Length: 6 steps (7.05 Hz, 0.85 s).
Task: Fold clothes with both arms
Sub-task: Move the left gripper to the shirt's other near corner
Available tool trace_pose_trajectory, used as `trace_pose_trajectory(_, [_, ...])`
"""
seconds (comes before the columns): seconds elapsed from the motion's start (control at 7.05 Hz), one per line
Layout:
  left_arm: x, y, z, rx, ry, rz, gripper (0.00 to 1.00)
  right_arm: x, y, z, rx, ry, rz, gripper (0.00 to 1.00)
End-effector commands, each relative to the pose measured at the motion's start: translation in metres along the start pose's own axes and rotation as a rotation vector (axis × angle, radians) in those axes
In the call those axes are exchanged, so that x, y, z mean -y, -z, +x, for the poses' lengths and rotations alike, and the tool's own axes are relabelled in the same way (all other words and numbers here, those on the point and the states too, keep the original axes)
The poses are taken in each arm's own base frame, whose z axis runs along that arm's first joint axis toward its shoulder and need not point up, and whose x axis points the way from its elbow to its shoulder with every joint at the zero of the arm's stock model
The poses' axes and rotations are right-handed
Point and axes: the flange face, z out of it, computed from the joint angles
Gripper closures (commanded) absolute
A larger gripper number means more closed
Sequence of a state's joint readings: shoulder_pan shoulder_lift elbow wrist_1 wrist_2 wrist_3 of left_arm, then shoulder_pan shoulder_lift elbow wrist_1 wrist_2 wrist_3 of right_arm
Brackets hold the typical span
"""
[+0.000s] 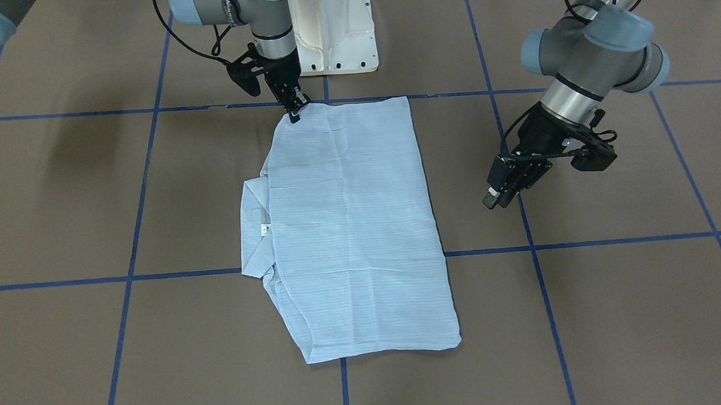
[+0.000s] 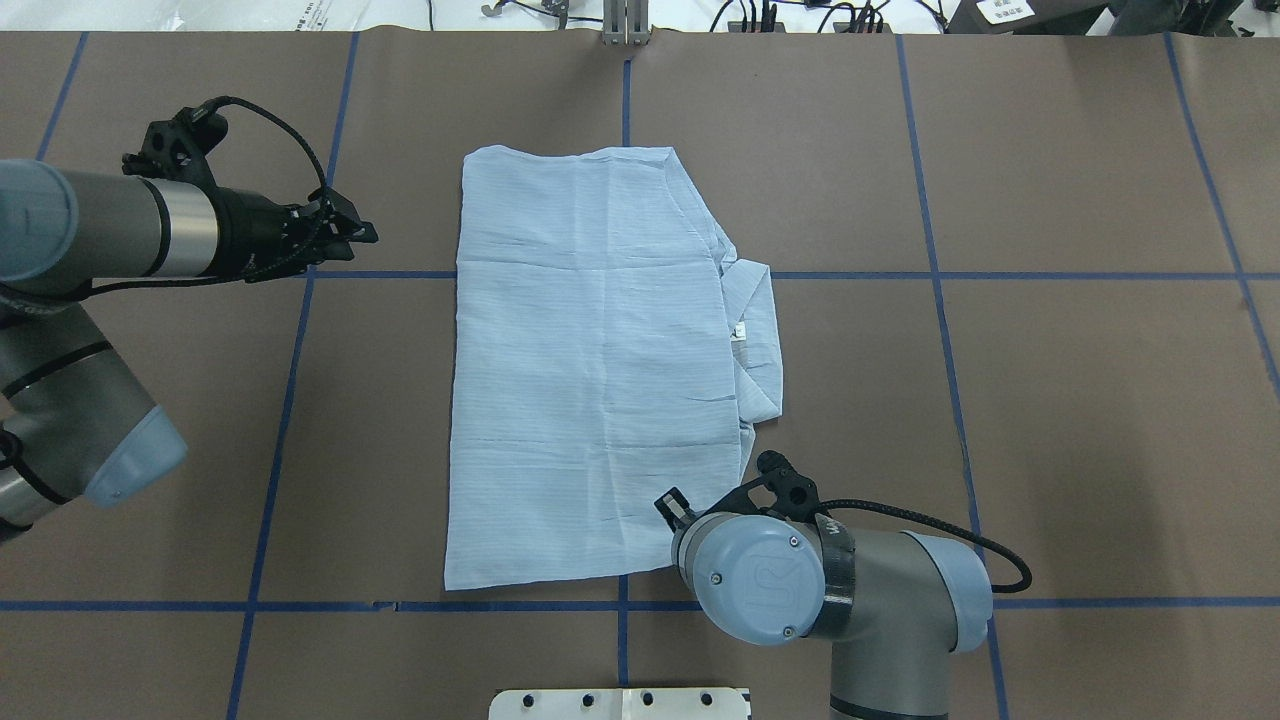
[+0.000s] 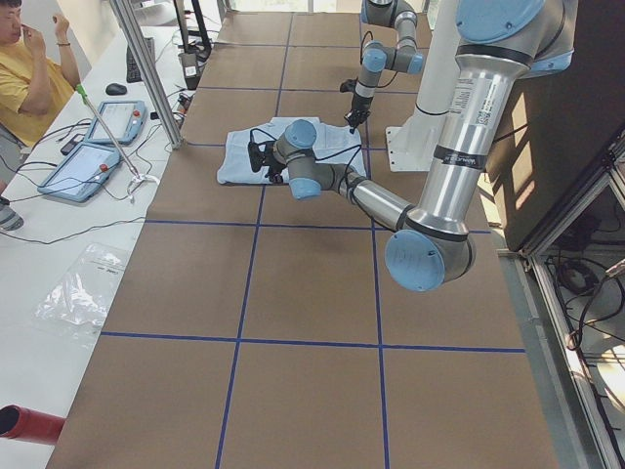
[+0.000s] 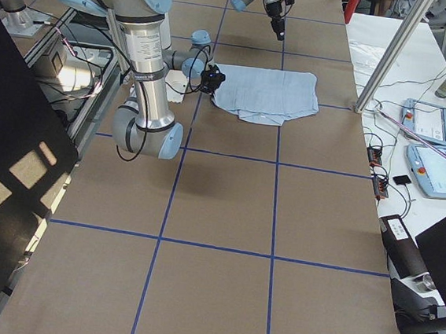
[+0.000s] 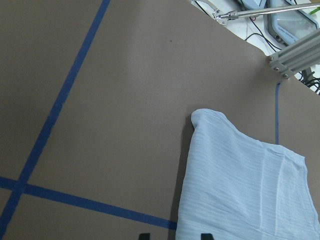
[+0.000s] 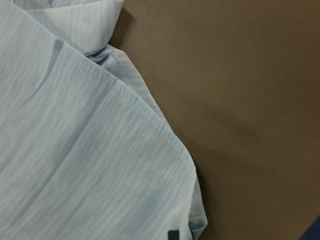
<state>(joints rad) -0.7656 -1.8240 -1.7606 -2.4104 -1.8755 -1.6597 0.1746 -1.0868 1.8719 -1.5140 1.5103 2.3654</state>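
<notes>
Pointing straight down at upper centre, the right hand [image 1: 294, 112] pinches a corner of the shirt [image 1: 349, 227] (fingers together), while the left hand [image 1: 496, 201] hangs tilted at right, fingers apart.

A UR logo stands on the pale blue joint cap [image 2: 760, 580] of the right arm [image 2: 900, 600], lower middle of the overhead view. The white neck label [image 2: 740, 332] on the shirt [image 2: 590, 360] is unreadable (only a dark speck).
</notes>
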Motion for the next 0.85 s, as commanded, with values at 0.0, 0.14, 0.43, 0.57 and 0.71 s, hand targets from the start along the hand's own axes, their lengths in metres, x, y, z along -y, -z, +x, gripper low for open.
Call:
trace_pose_trajectory(0.0, [-0.106,0.018,-0.001,-0.009,0.131,-0.073,0.55,0.003,0.002,0.000,0.001,-0.002,0.001,1.00])
trace_pose_trajectory(0.14, [-0.140,0.017,-0.019,0.016,0.172,-0.079,0.53,0.005,0.009,-0.001,0.012,-0.005,-0.006,1.00])
trace_pose_trajectory(0.43, [-0.209,0.000,-0.048,0.077,0.264,-0.088,0.51,0.003,0.024,0.001,-0.009,0.000,0.008,1.00])
trace_pose_trajectory(0.57, [-0.239,-0.010,-0.055,0.133,0.290,-0.088,0.50,0.003,0.023,0.002,-0.007,0.002,0.010,1.00])
trace_pose_trajectory(0.71, [-0.254,-0.014,-0.052,0.148,0.298,-0.096,0.50,0.002,0.022,0.002,-0.009,0.003,0.010,1.00])
